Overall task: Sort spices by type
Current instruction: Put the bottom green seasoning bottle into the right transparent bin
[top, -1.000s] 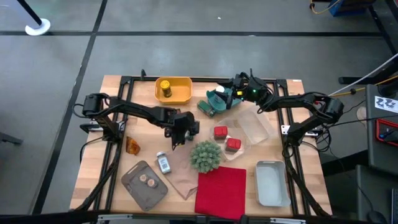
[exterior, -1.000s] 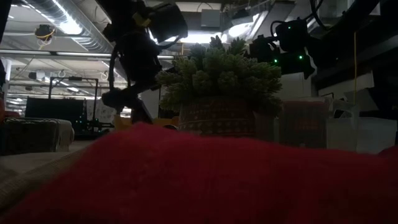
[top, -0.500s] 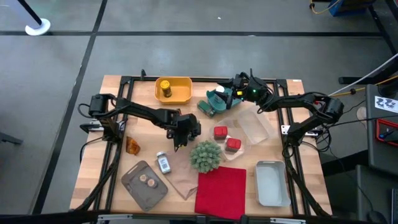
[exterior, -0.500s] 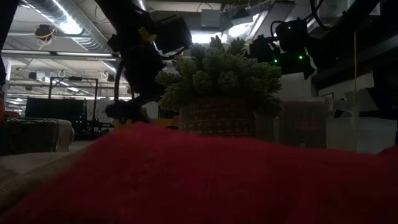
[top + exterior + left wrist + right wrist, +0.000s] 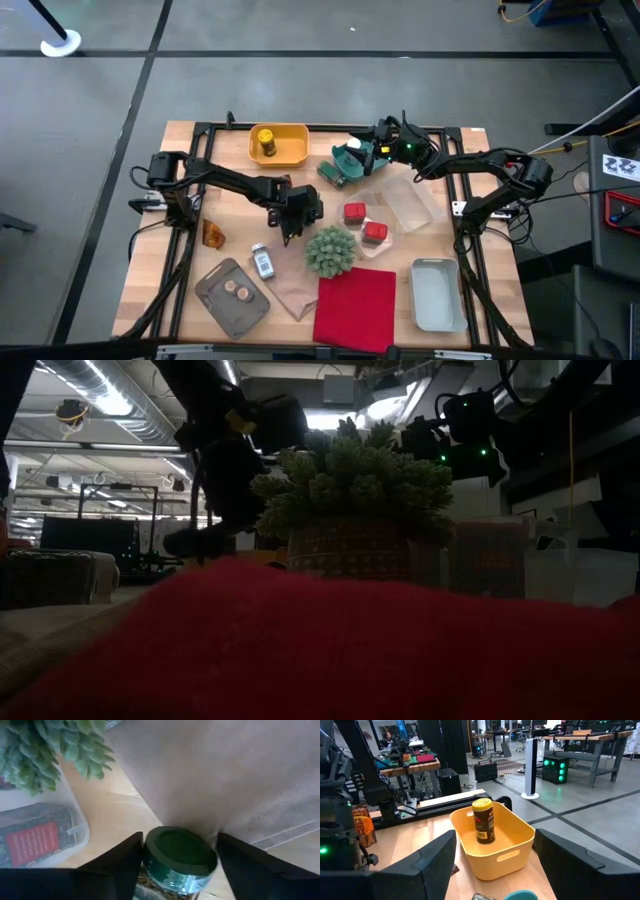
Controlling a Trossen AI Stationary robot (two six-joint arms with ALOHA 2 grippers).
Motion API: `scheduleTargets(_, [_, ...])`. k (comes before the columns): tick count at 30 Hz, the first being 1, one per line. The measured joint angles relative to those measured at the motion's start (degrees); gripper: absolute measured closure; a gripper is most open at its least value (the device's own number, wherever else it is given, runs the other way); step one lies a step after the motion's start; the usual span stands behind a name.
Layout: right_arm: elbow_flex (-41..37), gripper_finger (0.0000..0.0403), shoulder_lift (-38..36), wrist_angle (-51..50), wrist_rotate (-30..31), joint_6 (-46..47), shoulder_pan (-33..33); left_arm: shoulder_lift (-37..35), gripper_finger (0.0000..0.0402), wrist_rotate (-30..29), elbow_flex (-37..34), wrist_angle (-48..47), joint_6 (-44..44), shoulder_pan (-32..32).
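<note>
High view: left gripper (image 5: 291,232), nearer the plant (image 5: 331,249), straddles a green jar (image 5: 180,860); grip uncertain.

Our left arm reaches across the middle of the table, its left gripper (image 5: 177,862) pointing down with the fingers (image 5: 117,865) set on either side of a green-lidded jar (image 5: 180,854). Our right arm waits at the far side, right gripper (image 5: 492,865) parted and holding nothing
</note>
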Motion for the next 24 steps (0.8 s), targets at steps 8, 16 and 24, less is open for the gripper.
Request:
scheduleTargets(8, [0.00, 0.0133, 0.00, 0.00, 0.00, 0.00, 0.00, -0.17, 0.0214, -0.30, -0.02, 0.95, -3.75, 0.00])
scheduleTargets(16, [0.00, 0.0133, 0.00, 0.01, 0.00, -0.03, 0.00, -0.22, 0.0209, -0.51, -0.04, 5.88, -9.11, 0.00])
scheduleTargets(24, [-0.01, 0.0133, 0.00, 0.02, 0.00, -0.06, 0.00, -0.33, 0.0213, -3.46, 1.39, 9.54, -16.55, 0.00])
